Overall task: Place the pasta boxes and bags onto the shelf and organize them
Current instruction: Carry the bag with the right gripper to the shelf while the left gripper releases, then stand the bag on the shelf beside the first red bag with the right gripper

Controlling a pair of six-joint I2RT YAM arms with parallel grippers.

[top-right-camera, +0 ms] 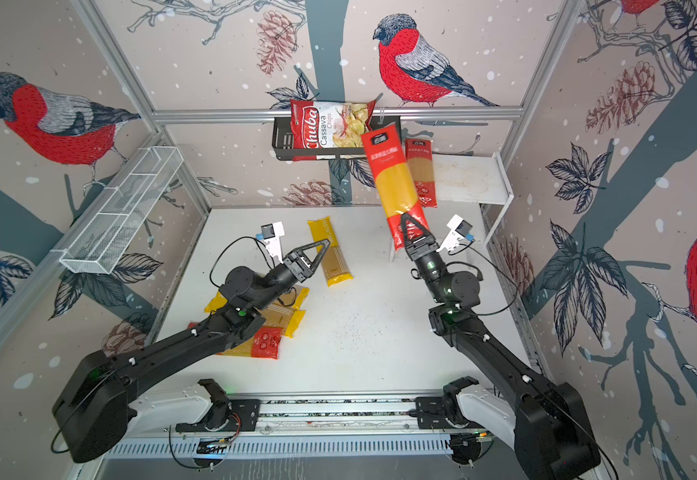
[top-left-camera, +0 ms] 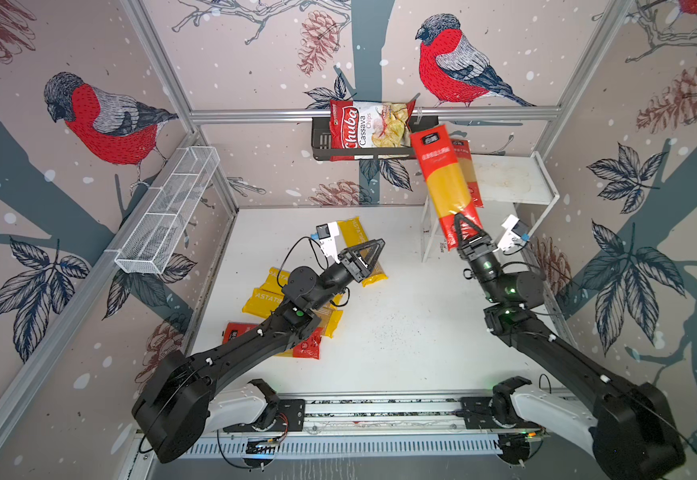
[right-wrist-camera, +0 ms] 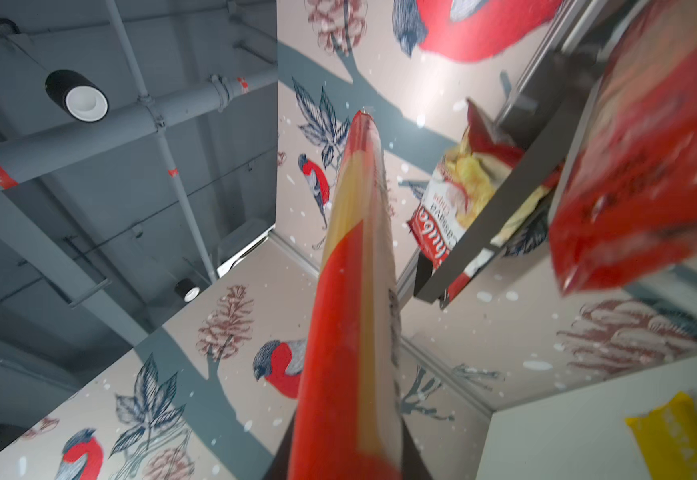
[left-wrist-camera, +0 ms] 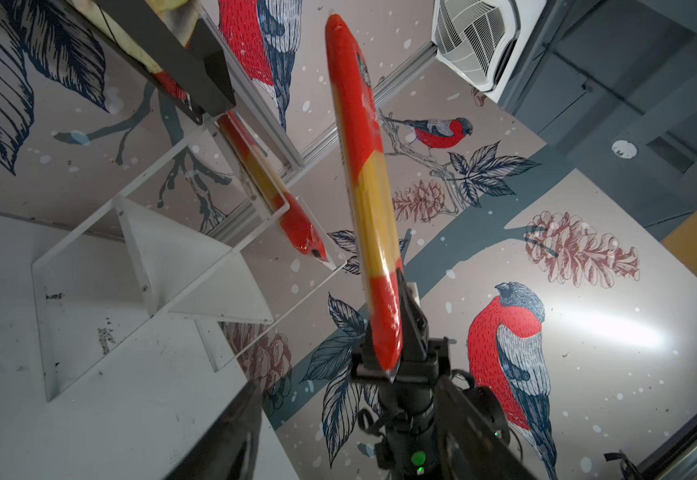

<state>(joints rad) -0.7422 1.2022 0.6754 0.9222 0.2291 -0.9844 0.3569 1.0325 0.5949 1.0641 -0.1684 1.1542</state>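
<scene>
Shelf (top-left-camera: 513, 178) sits back right on the table (top-left-camera: 401, 332), one Chinese-text spaghetti pack (top-right-camera: 423, 174) lying on its top board, left end. A second Chinese-text pack (top-left-camera: 446, 183) leans just in front, up in the right gripper (top-left-camera: 465, 222). Chuba Cassava Chips bag (top-left-camera: 367, 126) is in the wall basket (top-left-camera: 320, 141), left of the shelf. Lone PASTATIME pack (top-left-camera: 353, 230) mid-table, pile of packs (top-left-camera: 261, 301) front left.

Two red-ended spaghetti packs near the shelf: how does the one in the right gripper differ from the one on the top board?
The held pack is in the air, standing steeply, its lower red end clamped by the right gripper; the shelved pack lies flat on the shelf's top board, one red end overhanging its edge. The held pack's middle looks bright yellow, the shelved pack's browner. Both are long, narrow and red-ended.
</scene>
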